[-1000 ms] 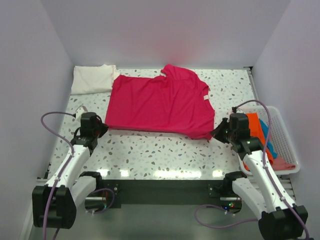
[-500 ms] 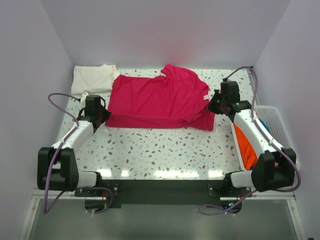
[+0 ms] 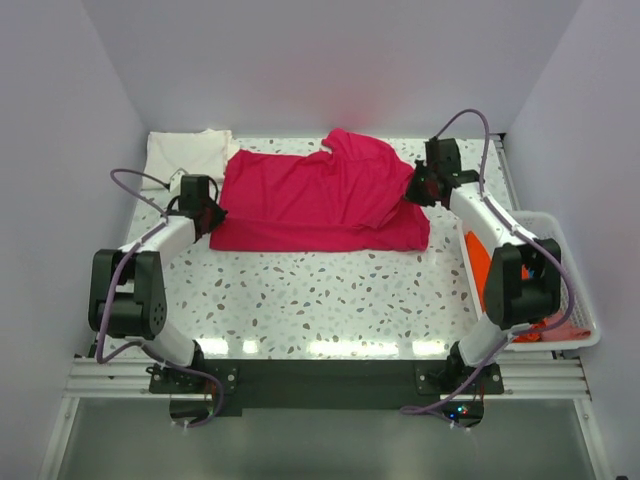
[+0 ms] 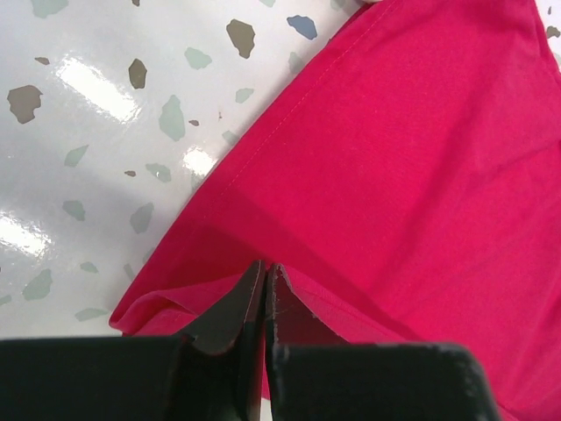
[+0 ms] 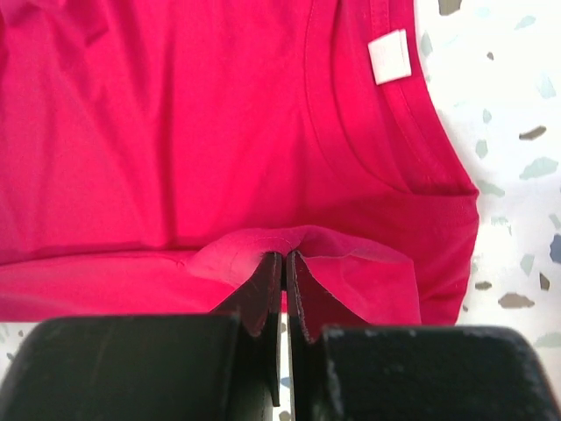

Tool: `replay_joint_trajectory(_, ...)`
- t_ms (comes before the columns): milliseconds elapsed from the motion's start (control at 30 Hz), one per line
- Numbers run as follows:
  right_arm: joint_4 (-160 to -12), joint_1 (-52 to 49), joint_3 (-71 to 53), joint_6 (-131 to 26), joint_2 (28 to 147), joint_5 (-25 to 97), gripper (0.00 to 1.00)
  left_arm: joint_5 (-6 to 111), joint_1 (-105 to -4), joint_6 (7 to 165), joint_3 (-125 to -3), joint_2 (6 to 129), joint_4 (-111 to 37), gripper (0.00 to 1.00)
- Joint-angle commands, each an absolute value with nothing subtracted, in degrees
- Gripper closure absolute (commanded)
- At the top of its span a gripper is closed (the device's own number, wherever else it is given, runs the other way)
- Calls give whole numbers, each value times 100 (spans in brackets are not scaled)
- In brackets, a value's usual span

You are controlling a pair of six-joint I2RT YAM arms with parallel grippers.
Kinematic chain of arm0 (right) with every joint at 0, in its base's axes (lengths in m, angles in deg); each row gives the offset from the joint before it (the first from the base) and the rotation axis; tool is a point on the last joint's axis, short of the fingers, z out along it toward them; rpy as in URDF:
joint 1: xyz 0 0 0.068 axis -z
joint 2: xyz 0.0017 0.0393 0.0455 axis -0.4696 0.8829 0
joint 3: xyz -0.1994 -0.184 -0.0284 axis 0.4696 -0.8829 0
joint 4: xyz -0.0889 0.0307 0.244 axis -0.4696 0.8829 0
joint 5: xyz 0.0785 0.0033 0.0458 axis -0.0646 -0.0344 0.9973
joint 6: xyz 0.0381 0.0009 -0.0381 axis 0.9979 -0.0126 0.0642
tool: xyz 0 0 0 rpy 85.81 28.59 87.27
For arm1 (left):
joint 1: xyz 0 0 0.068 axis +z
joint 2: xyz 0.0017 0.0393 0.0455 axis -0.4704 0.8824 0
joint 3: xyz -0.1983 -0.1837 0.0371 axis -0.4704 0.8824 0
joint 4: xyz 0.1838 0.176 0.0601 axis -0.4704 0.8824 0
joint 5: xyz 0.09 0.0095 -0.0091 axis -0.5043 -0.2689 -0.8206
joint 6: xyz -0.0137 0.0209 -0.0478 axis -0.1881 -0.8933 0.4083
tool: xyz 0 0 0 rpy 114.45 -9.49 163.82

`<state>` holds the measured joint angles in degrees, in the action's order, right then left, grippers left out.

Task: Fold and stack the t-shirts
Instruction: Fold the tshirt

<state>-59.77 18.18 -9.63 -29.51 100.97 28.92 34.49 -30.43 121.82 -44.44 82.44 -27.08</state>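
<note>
A magenta-red t-shirt (image 3: 320, 195) lies spread across the back half of the speckled table (image 3: 330, 300), its near edge doubled over. My left gripper (image 3: 207, 215) is at the shirt's left edge, shut on the hem, as the left wrist view shows (image 4: 265, 267). My right gripper (image 3: 415, 188) is at the shirt's right edge, shut on a pinched-up ridge of the cloth (image 5: 285, 256). The neckline with its white label (image 5: 389, 56) lies just beyond that ridge. A folded cream-white t-shirt (image 3: 185, 155) sits at the back left corner.
A white mesh basket (image 3: 572, 300) stands at the right table edge, with orange cloth (image 3: 478, 262) showing beside the right arm. Pale walls close in the table on the left, back and right. The dark arm rail runs along the near edge.
Both grippers have moved from the shirt's near corners towards the back, carrying the near edge with them and doubling it over. The shirt now covers less of the table.
</note>
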Motion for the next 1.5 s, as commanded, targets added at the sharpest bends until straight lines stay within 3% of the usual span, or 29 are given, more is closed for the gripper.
replay_joint_trajectory(0,-6039,1825,-435,-3138,10330,2787,100,3228,-3026,12144,-4710,8359,-2916,94)
replay_joint_trajectory(333,-5898,1825,321,-3191,11112,2656,100,3096,-3008,11960,-5087,8737,-2872,86)
replay_joint_trajectory(733,-5784,1825,1058,-3305,11850,2506,100,3271,-2921,11661,-5940,9449,-2618,85)
replay_joint_trajectory(800,-5705,1825,1200,-3332,12026,2489,100,3254,-2920,11635,-5949,9397,-2591,82)
replay_joint_trajectory(833,-5678,1825,1357,-3358,12096,2471,100,3245,-2920,11626,-5914,9309,-2574,76)
replay_joint_trajectory(933,-5459,1825,1727,-3393,12404,2375,92,3236,-2920,11687,-5721,9141,-2477,58)
replay_joint_trajectory(1067,-5134,1825,2088,-3472,12616,2296,61,3350,-2929,11871,-5203,8562,-2406,49)
replay_joint_trajectory(1100,-5055,1816,2106,-3499,12589,2269,49,3359,-2929,11950,-5054,8440,-2398,48)
replay_joint_trajectory(1167,-4871,1790,2053,-3543,12406,2006,40,3298,-2929,12030,-4615,8028,-2380,45)
replay_joint_trajectory(1267,-4703,1781,1537,-3552,11889,1621,36,3210,-2938,12240,-3956,7483,-2397,43)
replay_joint_trajectory(1467,-5343,1790,-678,-3227,10526,1346,41,3087,-2991,12355,-3190,6909,-2477,42)
